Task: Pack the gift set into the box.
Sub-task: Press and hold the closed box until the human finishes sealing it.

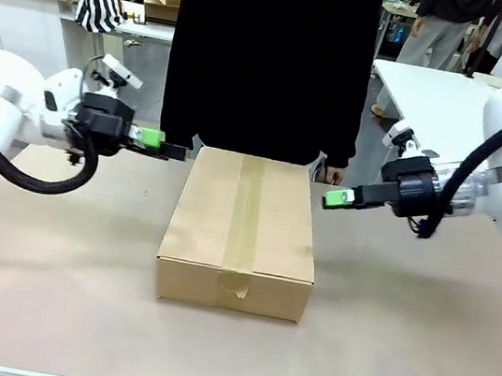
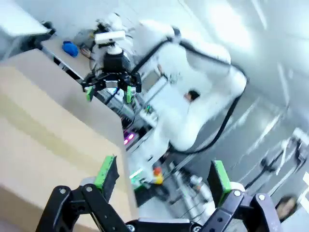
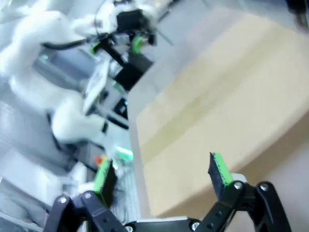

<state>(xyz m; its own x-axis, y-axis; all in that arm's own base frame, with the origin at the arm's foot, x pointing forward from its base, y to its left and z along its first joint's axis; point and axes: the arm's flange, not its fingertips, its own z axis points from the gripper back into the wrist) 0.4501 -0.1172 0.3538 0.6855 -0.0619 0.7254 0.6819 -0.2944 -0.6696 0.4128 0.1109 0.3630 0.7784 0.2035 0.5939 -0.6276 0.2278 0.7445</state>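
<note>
Box (image 1: 243, 229), a large rectangular brown corrugated cardboard carton, sits shut at the middle of the counter (image 1: 47, 290), a wide flat surface covered in tan paper. A strip of clear tape runs lengthwise along its centre seam and folds down over the near face. Behind the far end of the box stands a person in a black top (image 1: 270, 59), with one hand (image 1: 333, 174) just past the box's far right corner.

The left pincer (image 1: 173, 150), black with green pads, reaches in from the left and hovers level with the box's far left corner, close beside it. In the left wrist view its fingers (image 2: 107, 175) stand wide apart and hold nothing. The right pincer (image 1: 334, 199) comes in from the right and hangs just off the box's right side, near the far end. In the right wrist view its fingers (image 3: 219, 170) are likewise spread wide with nothing between them, the box's top lying beyond.
</note>
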